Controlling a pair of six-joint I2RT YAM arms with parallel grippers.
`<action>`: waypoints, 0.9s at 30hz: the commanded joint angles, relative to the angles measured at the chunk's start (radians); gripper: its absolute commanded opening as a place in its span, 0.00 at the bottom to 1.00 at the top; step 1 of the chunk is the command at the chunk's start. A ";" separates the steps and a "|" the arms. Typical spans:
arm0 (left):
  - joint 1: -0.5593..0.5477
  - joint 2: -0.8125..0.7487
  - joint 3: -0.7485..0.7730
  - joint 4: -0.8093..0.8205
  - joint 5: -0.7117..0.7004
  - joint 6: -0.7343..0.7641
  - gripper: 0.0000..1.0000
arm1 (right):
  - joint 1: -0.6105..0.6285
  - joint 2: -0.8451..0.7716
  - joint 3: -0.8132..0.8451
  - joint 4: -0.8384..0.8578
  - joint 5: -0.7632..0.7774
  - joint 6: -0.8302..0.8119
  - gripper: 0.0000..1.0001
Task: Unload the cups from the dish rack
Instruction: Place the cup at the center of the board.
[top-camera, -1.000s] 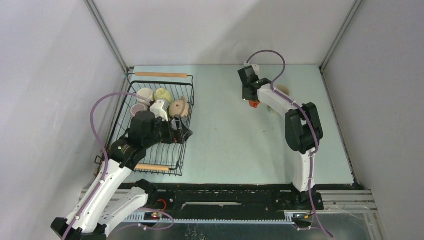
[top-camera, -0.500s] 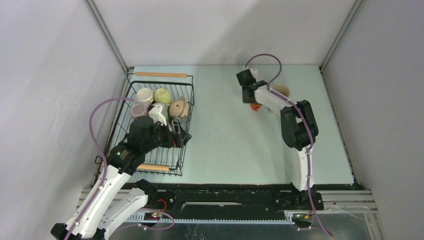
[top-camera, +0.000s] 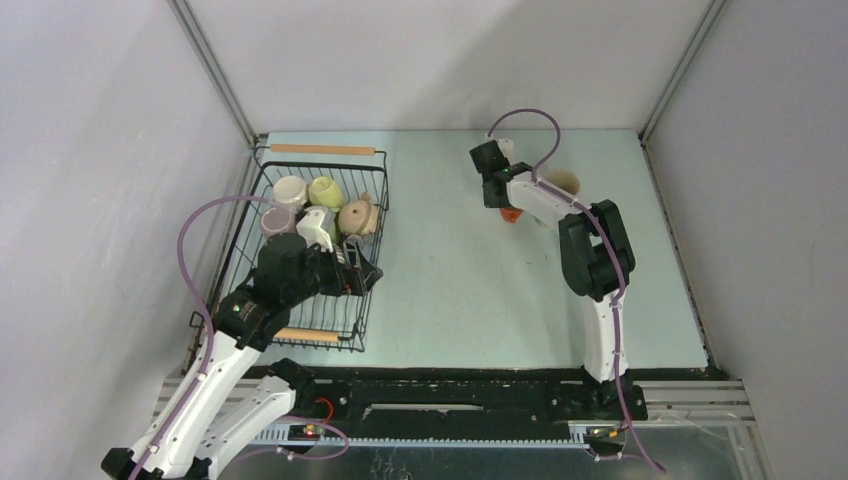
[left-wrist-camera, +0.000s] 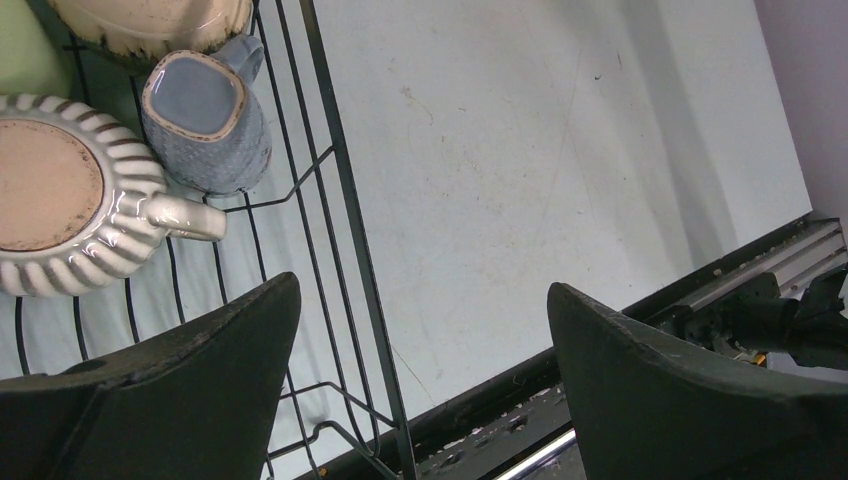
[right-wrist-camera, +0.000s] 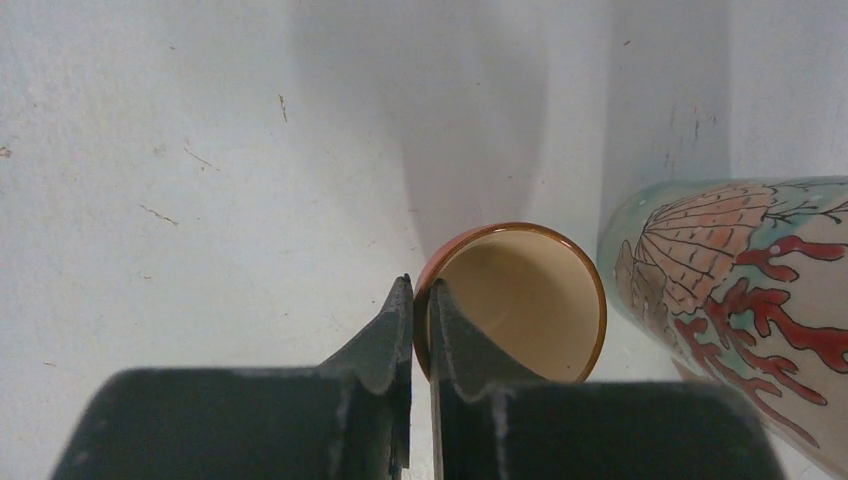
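Note:
The black wire dish rack (top-camera: 322, 149) stands at the left with several cups in it: a cream one (top-camera: 290, 189), a yellow-green one (top-camera: 325, 190), a tan one (top-camera: 357, 216). The left wrist view shows a ribbed cream cup (left-wrist-camera: 60, 190) and a grey-blue cup (left-wrist-camera: 205, 120) inside the rack wall (left-wrist-camera: 345, 200). My left gripper (left-wrist-camera: 420, 295) hangs open and empty over that wall, at the rack's near right side (top-camera: 365, 272). My right gripper (right-wrist-camera: 420, 285) pinches the rim of an orange cup (right-wrist-camera: 520, 300), one finger inside and one outside. That cup (top-camera: 511, 212) stands upright on the table at the far middle.
A pale cup with a red coral pattern (right-wrist-camera: 740, 280) stands right beside the orange cup. A tan cup (top-camera: 563, 183) sits behind the right arm at the back. Grey walls close in the table on three sides.
My right wrist has come down a little over the orange cup. My left gripper has drawn slightly nearer along the rack's right side, still open.

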 joint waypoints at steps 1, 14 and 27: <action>-0.006 -0.005 -0.016 0.025 0.011 0.013 1.00 | 0.006 0.005 -0.007 0.030 0.040 0.010 0.12; -0.006 0.006 0.014 0.013 0.017 0.023 1.00 | 0.014 -0.016 -0.023 0.031 0.032 0.034 0.26; -0.006 -0.001 0.053 -0.014 0.002 0.012 1.00 | 0.030 -0.106 0.053 -0.111 0.045 0.102 0.36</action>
